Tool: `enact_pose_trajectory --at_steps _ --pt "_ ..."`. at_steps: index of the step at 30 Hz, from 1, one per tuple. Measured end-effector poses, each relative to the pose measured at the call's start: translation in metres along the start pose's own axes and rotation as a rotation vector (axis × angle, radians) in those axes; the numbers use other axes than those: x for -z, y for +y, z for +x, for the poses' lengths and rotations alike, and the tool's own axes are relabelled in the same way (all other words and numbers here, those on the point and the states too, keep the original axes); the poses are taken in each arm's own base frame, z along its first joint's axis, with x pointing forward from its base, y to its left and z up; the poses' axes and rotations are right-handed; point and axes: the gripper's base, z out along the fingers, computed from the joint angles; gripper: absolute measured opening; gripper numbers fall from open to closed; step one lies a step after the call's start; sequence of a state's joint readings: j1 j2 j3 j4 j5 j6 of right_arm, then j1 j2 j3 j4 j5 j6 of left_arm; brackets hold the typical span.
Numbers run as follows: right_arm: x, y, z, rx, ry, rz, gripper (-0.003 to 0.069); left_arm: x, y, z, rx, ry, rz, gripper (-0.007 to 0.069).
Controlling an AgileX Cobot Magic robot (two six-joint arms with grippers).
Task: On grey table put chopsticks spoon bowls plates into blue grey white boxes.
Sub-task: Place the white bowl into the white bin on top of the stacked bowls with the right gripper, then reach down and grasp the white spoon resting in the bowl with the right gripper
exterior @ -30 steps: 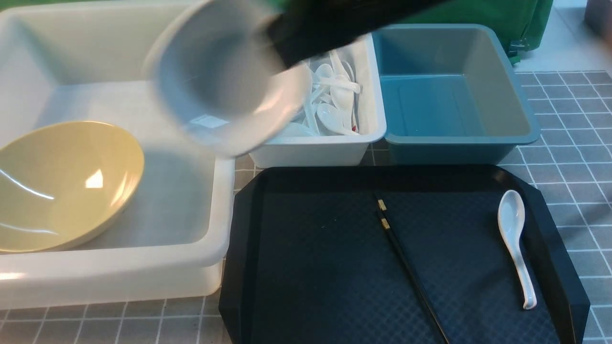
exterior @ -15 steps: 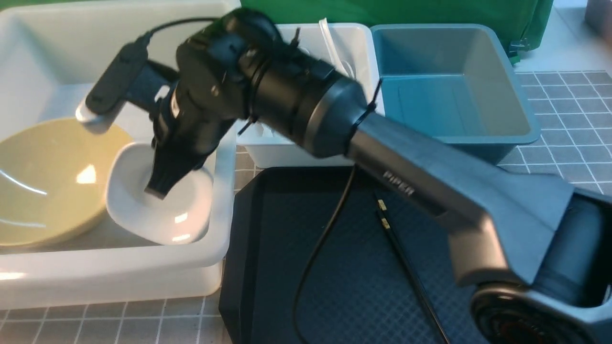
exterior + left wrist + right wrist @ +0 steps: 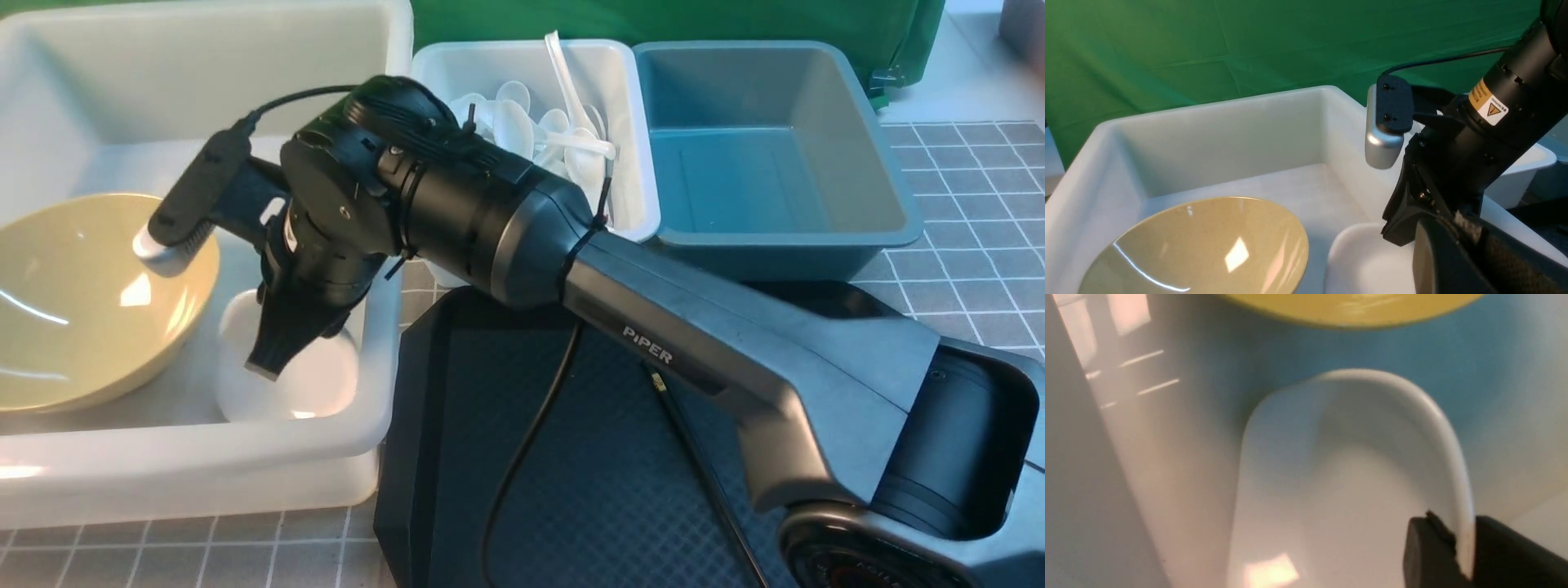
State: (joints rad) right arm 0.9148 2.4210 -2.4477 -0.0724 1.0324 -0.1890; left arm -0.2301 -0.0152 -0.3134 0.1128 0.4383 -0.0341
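1. Change observed. 1 second ago the plate [image 3: 314, 384] was in the air, close to the front camera. Half a second ago it was tilted inside the large white box [image 3: 204, 445]. It now lies lower and flatter on the floor of that box, near the right wall, just beside the bowl [image 3: 82, 310].

2. Right claw [image 3: 1466, 559]. In the right wrist view the 2 fingers stand on either side of the plate rim. We cannot tell whether they press on the rim or have let it go.

3. Left claw [image 3: 1453, 261]. It is clenched and holds nothing that we can see. It hangs near the large white box.

4. Meaning for the task. We judge the plate delivered: it shares 1 box with the bowl. A full release and a straight lift of the right arm would close this step.

5. Items remaining. The chopsticks [image 3: 709, 482] lie on the black tray [image 3: 457, 457]. The right arm covers the right part of the tray, so the spoon is out of sight. The small white box [image 3: 629, 220] holds other white spoons [image 3: 522, 122]. The blue-grey box [image 3: 898, 237] on the tabletop [image 3: 980, 163] is empty.

6. Caution. If the fingers are not clear of the rim, a lift may drag the plate against the bowl.
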Motion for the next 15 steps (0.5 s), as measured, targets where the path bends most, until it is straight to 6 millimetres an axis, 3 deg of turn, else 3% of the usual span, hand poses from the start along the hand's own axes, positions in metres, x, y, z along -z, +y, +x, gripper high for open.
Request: enact_pose_trajectory --at_steps 4,6,7,8,10,11,12,14,15 --pt "0.019 -0.003 -0.004 -0.067 -0.021 0.005 0.0409 0.0 0.0 0.0 -0.001 0.0 0.0 -0.0006" --pt "0.039 -0.005 -0.005 -0.071 -0.024 0.007 0.0454 0.0 0.0 0.0 -0.001 0.0 0.0 -0.0006" --pt "0.067 -0.01 -0.009 -0.072 -0.042 0.02 0.0469 0.0 0.0 0.0 -0.001 0.0 0.0 -0.0006" --pt "0.066 -0.01 -0.008 -0.071 -0.034 0.021 0.0471 0.0 0.0 0.0 -0.001 0.0 0.0 -0.0006" --pt "0.14 -0.028 -0.008 -0.064 -0.068 0.109 0.0479 0.0 0.0 0.0 0.002 0.0 0.0 -0.0006" --pt "0.144 -0.031 -0.007 -0.059 -0.064 0.126 0.0479 0.0 0.0 0.0 0.002 0.0 0.0 -0.0006" --pt "0.177 -0.045 0.001 -0.089 -0.059 0.199 0.048 0.0 0.0 0.0 0.002 0.0 0.0 -0.0006" --pt "0.21 -0.071 0.022 -0.165 -0.024 0.299 0.0481 0.0 0.0 0.0 0.002 0.0 0.0 -0.0006" --pt "0.212 -0.073 0.025 -0.174 -0.021 0.308 0.0481 0.0 0.0 0.0 0.003 0.0 0.0 -0.0006"
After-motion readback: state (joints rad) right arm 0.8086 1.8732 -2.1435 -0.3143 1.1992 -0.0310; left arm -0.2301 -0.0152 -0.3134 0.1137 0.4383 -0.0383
